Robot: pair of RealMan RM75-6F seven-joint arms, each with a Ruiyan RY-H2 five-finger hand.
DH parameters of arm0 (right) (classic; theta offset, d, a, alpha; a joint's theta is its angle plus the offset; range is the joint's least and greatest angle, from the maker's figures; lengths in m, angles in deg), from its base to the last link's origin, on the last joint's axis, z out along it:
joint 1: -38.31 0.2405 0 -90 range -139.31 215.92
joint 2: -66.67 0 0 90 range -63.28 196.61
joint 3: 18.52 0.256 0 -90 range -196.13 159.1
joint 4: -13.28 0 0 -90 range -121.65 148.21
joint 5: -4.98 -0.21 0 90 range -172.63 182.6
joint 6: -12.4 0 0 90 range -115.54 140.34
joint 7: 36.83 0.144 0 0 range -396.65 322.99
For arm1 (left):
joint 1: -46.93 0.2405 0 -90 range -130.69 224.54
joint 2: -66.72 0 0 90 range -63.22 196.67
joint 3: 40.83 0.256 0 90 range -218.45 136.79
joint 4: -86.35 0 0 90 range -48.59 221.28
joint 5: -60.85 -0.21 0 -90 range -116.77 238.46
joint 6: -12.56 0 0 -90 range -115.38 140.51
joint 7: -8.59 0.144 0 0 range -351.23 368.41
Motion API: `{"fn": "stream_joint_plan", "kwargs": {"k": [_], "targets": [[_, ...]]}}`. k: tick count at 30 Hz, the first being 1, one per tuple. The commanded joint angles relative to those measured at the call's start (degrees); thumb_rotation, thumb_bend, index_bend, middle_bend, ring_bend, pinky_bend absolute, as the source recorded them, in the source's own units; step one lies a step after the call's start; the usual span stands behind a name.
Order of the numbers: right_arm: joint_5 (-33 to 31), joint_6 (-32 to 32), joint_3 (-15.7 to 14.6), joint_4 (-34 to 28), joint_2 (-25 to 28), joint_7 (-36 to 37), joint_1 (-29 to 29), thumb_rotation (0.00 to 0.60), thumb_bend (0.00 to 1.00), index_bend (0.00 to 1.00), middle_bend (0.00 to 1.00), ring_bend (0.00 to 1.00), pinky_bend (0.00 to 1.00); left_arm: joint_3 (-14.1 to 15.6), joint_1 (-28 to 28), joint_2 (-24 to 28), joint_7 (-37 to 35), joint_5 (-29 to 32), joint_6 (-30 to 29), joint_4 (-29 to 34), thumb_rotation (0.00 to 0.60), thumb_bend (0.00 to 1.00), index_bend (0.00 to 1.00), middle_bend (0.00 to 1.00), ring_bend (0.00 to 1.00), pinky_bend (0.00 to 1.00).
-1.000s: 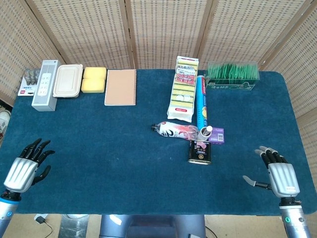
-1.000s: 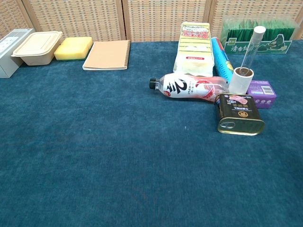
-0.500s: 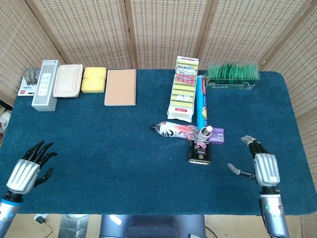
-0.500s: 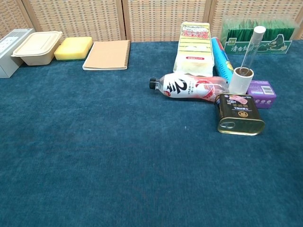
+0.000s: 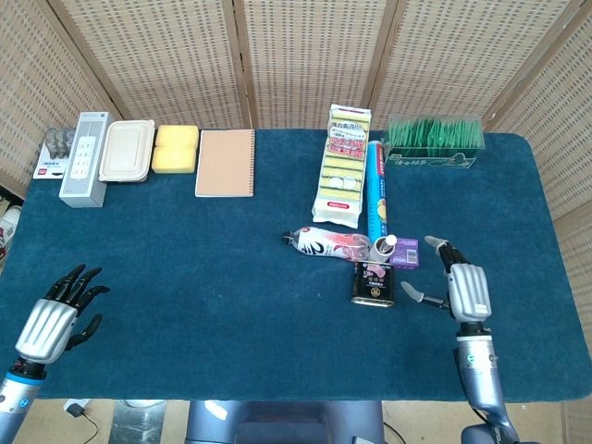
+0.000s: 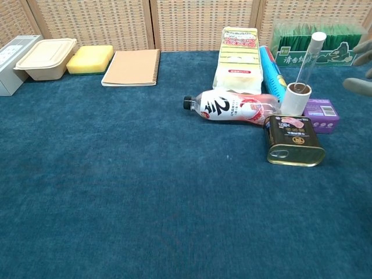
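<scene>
My right hand (image 5: 461, 288) hovers open just right of a dark tin can (image 5: 374, 283), fingers spread and thumb pointing toward the can; only blurred fingertips (image 6: 358, 84) show at the chest view's right edge. The can (image 6: 294, 140) lies flat beside a purple box (image 6: 321, 114) and a white lint roller (image 6: 297, 96). A plastic bottle (image 5: 326, 243) lies on its side left of them. My left hand (image 5: 55, 313) hangs open at the table's front left corner, holding nothing and far from any object.
Along the back stand a grey remote box (image 5: 84, 158), a beige food container (image 5: 127, 150), a yellow sponge (image 5: 175, 148), a tan notebook (image 5: 225, 163), a sponge pack (image 5: 344, 166), a blue tube (image 5: 376, 191) and a green packet box (image 5: 434, 141). Blue cloth (image 5: 203, 296) covers the table.
My right hand has moved left and forward from the table's front right corner toward the tin can. The left hand has drifted slightly back toward the table edge.
</scene>
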Motion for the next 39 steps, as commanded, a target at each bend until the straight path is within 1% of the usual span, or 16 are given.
{"fn": "stream_joint_plan", "kwargs": {"k": [1, 8, 19, 25, 31, 34, 39], "targets": [[-0.98, -0.90, 1.07, 1.17, -1.71, -1.38, 1.47, 0.230, 0.22, 0.18, 0.27, 0.33, 0.51, -0.11, 0.15, -0.12, -0.21, 0.00, -0.43, -0.02, 0.600, 0.36, 0.29, 0.14, 0.05, 0.19], [-3.01, -3.47, 2.15, 3.18, -4.55, -4.99, 4.56, 0.234, 0.22, 0.18, 0.28, 0.34, 0.51, -0.23, 0.56, -0.42, -0.40, 0.16, -1.09, -0.08, 0.600, 0.36, 0.29, 0.14, 0.05, 0.19], [-3.92, -3.70, 2.90, 3.74, -6.98, -8.53, 7.08, 0.232, 0.22, 0.18, 0.31, 0.36, 0.53, -0.18, 0.73, -0.73, 0.06, 0.14, -1.16, -0.18, 0.600, 0.36, 0.29, 0.14, 0.05, 0.20], [-4.30, -3.52, 3.46, 4.41, -7.84, -9.41, 8.28, 0.233, 0.23, 0.18, 0.37, 0.40, 0.56, -0.16, 0.87, -0.85, -0.02, 0.18, -1.23, -0.23, 0.600, 0.36, 0.29, 0.14, 0.04, 0.20], [-4.19, -2.72, 3.53, 4.99, -8.41, -9.87, 8.85, 0.235, 0.23, 0.21, 0.44, 0.45, 0.59, -0.31, 0.92, -1.01, 0.25, 0.38, -1.17, -0.32, 0.600, 0.36, 0.29, 0.14, 0.04, 0.21], [-4.33, -2.74, 3.49, 5.05, -8.60, -10.26, 9.20, 0.252, 0.23, 0.21, 0.45, 0.46, 0.60, -0.24, 0.94, -1.05, 0.31, 0.35, -1.06, -0.37, 0.600, 0.36, 0.29, 0.14, 0.04, 0.21], [-4.39, -2.68, 3.35, 5.46, -8.94, -10.75, 9.63, 0.307, 0.24, 0.23, 0.45, 0.47, 0.61, -0.21, 1.01, -1.08, 0.37, 0.40, -0.99, -0.42, 0.600, 0.36, 0.29, 0.14, 0.05, 0.21]]}}
